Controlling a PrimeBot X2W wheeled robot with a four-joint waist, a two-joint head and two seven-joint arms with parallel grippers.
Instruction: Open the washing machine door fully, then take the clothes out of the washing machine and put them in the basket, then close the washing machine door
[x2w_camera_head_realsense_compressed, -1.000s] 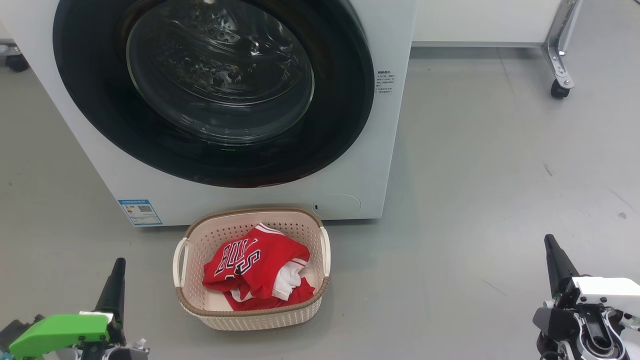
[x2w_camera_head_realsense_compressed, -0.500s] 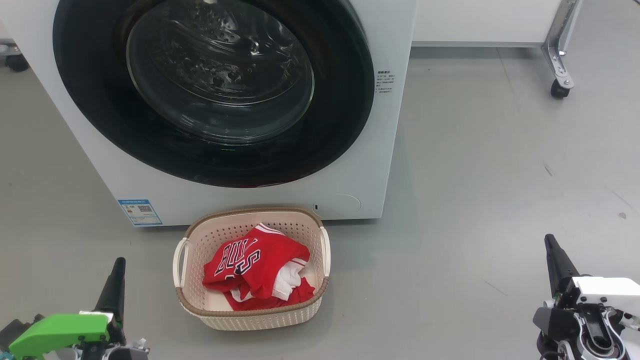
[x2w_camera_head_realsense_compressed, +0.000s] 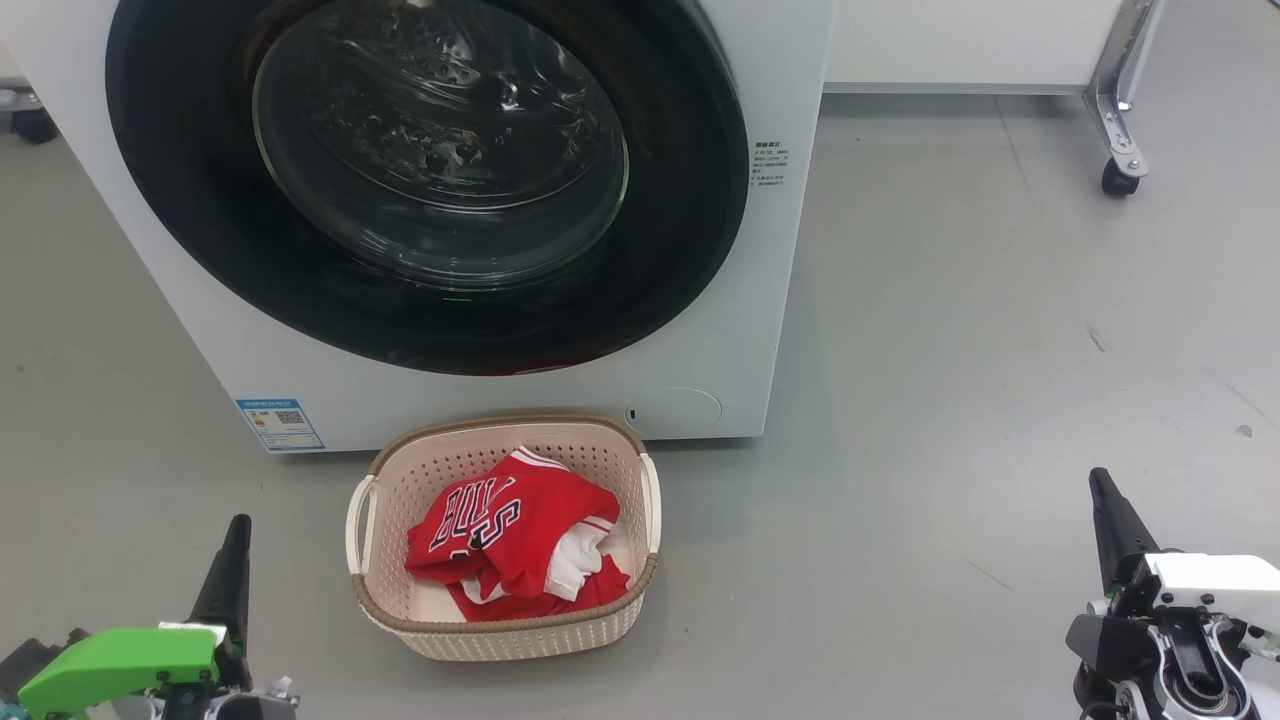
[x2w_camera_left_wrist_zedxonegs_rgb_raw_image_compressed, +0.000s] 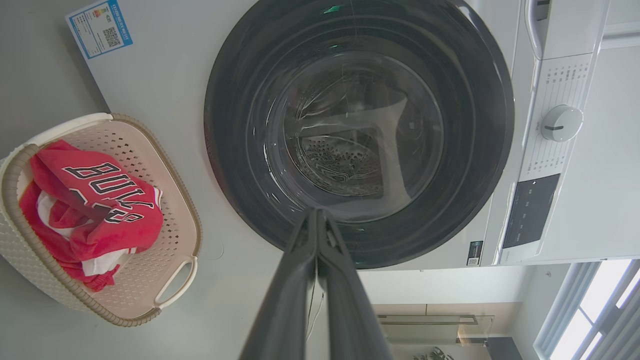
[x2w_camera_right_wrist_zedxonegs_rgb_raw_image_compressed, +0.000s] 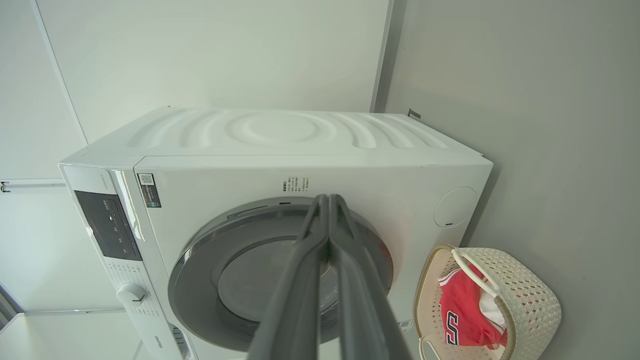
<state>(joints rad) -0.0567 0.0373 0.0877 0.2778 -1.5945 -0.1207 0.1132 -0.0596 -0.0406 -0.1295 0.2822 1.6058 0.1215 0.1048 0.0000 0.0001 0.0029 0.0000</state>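
Head view: the washing machine door (x2w_camera_head_realsense_compressed: 430, 190) is closed on the washing machine (x2w_camera_head_realsense_compressed: 700, 330), top of the frame. Red clothes (x2w_camera_head_realsense_compressed: 515, 545) lie in the basket (x2w_camera_head_realsense_compressed: 500, 625), bottom middle. Left gripper (x2w_camera_head_realsense_compressed: 235, 540) and right gripper (x2w_camera_head_realsense_compressed: 1105, 500) are pinched together, holding nothing.

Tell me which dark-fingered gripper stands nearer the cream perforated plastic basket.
The left gripper, with the bright green housing; the right gripper, with white housing, stands much farther from the cream perforated basket.
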